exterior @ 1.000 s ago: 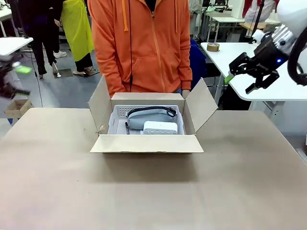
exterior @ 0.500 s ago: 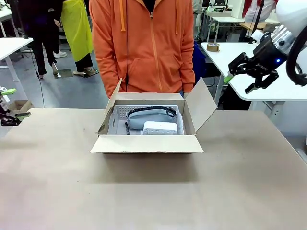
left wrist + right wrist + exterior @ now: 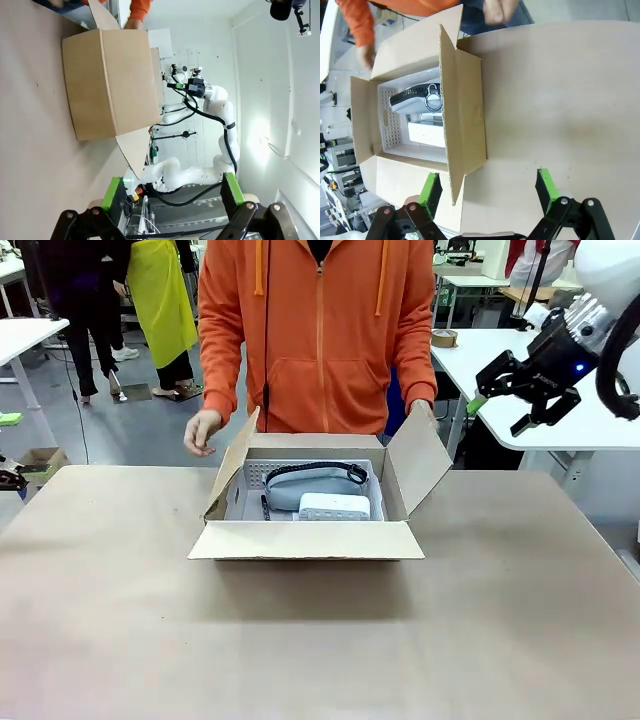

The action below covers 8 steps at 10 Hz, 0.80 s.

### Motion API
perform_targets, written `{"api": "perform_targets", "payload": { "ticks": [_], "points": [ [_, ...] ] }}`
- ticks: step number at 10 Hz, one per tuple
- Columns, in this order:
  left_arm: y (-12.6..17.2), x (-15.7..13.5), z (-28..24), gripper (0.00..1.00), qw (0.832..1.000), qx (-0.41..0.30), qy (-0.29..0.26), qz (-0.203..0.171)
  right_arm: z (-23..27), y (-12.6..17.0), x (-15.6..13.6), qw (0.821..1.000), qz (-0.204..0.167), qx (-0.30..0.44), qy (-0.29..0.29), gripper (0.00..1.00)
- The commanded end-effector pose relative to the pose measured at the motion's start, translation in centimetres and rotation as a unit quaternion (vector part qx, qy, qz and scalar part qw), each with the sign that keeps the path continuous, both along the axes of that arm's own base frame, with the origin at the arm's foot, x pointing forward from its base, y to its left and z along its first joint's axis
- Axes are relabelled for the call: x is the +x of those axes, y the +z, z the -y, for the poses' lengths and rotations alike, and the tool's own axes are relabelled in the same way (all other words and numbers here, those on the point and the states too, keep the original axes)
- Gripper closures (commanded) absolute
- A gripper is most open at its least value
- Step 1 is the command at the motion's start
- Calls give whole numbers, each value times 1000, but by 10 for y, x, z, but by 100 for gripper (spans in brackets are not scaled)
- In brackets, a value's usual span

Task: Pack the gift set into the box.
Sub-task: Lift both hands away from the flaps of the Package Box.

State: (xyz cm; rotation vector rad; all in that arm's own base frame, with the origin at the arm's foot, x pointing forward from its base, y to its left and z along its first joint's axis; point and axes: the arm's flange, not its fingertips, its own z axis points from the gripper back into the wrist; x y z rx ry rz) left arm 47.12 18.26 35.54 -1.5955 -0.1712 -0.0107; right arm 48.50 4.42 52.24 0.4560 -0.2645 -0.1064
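Item: gift set [image 3: 245, 495], with pouch [image 3: 310, 485], white block [image 3: 334, 506] and black stick [image 3: 265, 507] on its tray.
Location: inside box [image 3: 305, 538], mid-table toward 12 o'clock.
Status: packing apparently done; all four flaps open, closing possibly outstanding.
Right gripper [image 3: 503, 412]: raised at 2 o'clock of box, spread wide, empty.
Left gripper [image 3: 172, 192]: off at 9 o'clock, spread wide, empty.
Person's hand [image 3: 203, 430]: just beside 9 o'clock flap.

box [image 3: 305, 539]: brown corrugated cardboard, matt
tray [image 3: 253, 474]: pale grey plastic, perforated, smooth
pouch [image 3: 300, 490]: grey cloth, matt
white block [image 3: 334, 506]: smooth, plain
table [image 3: 300, 650]: tan, matt
hoodie [image 3: 320, 330]: orange cloth, soft
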Motion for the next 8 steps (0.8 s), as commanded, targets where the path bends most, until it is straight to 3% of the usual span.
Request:
{"api": "perform_targets", "payload": {
  "ticks": [1,4,5,6,7,8],
  "points": [
    [-4,-6,4,0,1000,2,0,6,55,-40,-6,991,-43,118,48,0],
    [-4,-6,4,0,1000,2,0,6,118,-103,-29,955,-47,286,64,0],
    [-4,-6,4,0,1000,2,0,6,119,-111,-24,955,-55,291,20,0],
    [-4,-6,4,0,1000,2,0,6,82,-103,-1,981,-107,147,-62,0],
    [-4,-6,4,0,1000,2,0,6,124,-106,-40,959,-38,278,40,0],
    [-4,-6,4,0,1000,2,0,6,124,-106,-40,959,-38,278,40,0]
  ]
}}
